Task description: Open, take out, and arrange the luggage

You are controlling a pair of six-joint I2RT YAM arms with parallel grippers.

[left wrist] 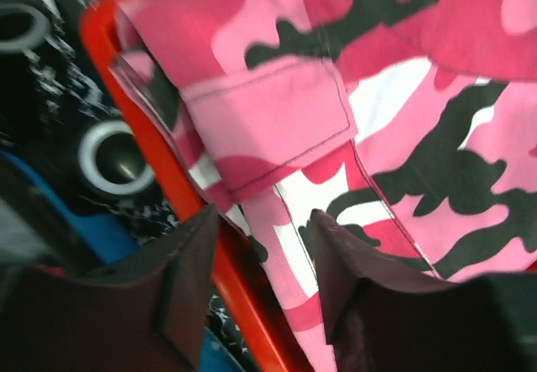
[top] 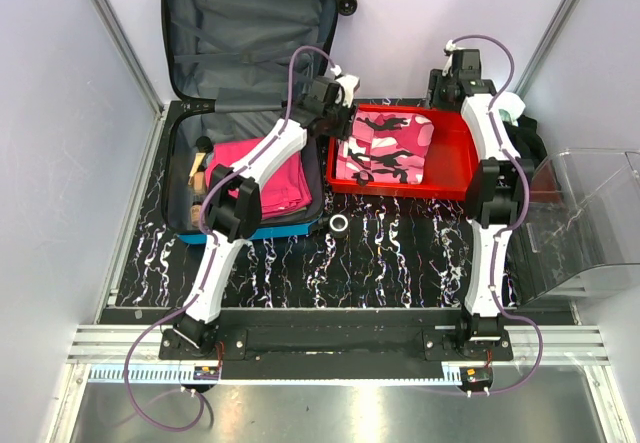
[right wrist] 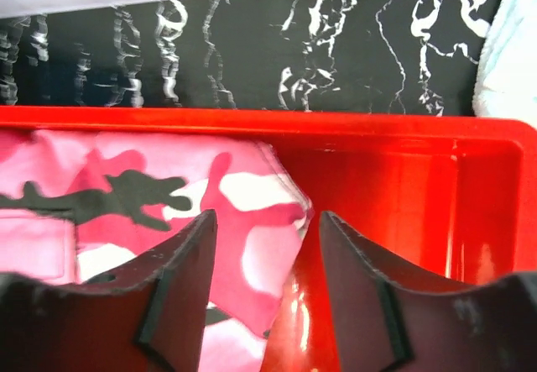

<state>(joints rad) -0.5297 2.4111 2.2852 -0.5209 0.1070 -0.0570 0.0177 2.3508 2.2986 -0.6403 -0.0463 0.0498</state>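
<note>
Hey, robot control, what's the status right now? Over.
Left pincer open, right pincer open, both over camouflage garment in red tray. Luggage lid up, pink clothes inside. Small wheel at corner of luggage, touching neither arm.

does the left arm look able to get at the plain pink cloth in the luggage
Probably yes: the luggage lies open, the plain pink cloth sits uncovered under the left arm, and the left end effector is open, over the rim of the red tray.
</note>
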